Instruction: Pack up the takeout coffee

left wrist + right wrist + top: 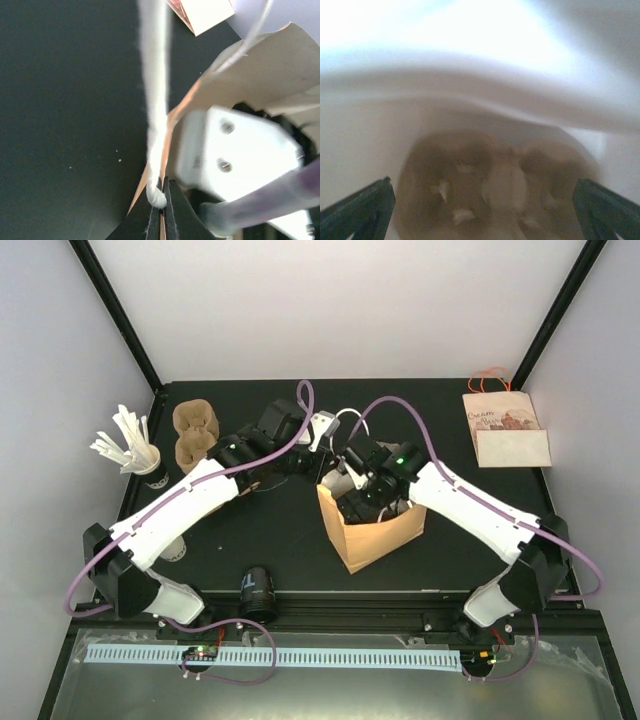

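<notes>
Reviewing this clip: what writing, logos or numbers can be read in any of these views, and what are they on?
Nothing can be read in full.
flat paper bag, far right of the table: a few lines of dark print beside a picture, too small to read.
Left wrist view: only a blurred reddish corner of that print, unreadable.
Right wrist view: blurred, no writing seen.
Nothing else shows lettering that can be made out.

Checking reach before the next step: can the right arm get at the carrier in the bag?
Probably yes: the right gripper hangs open inside the bag, the carrier right below it, nothing between.
</notes>
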Robot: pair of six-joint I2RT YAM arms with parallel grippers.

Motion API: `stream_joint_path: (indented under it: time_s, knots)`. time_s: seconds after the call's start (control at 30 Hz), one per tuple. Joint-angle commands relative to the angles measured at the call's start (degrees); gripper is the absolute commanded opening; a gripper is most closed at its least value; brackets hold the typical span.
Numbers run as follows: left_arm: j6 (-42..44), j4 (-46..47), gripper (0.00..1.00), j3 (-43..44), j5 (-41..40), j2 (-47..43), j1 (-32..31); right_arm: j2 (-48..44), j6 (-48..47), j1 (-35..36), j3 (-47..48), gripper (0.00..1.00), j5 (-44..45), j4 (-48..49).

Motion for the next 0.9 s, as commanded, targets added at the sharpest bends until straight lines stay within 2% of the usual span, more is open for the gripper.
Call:
stream_joint_path:
  time_s: [0.0, 0.23, 0.53, 0.67, 0.77, 0.87]
  knots:
    - [1.39, -1.99, 0.02, 3.06, 1.38, 0.67, -0.30, -4.65, 0.35, 0.19, 7.50, 1.00, 3.56, -1.77]
    - [3.53, -3.53, 0.02, 4.54, -0.78, -0.54, -0.30, -10.13, -0.89, 0.19, 14.09, 1.00, 3.16, -0.81]
    - [12.17, -2.72, 0.01, 4.75, -7.27, -4.71, -0.43, -21.40, 1.37, 0.24, 11.54, 0.98, -1.80, 9.62]
    - [18.54, 0.86, 0.01, 1.65, -10.27, -7.97, -1.09, -24.09, 3.94, -0.05, 9.25, 0.91, 3.49, 7.57]
    - [22.87, 3.77, 0.02, -1.32, -15.59, -11.34, -2.49, -25.96, 5.22, -1.62, 5.53, 0.80, 4.30, 6.25]
    - [27.63, 9.87, 0.02, -7.46, -18.75, -14.34, -4.63, -29.35, 6.13, -2.06, -0.89, 0.67, 2.70, 10.08]
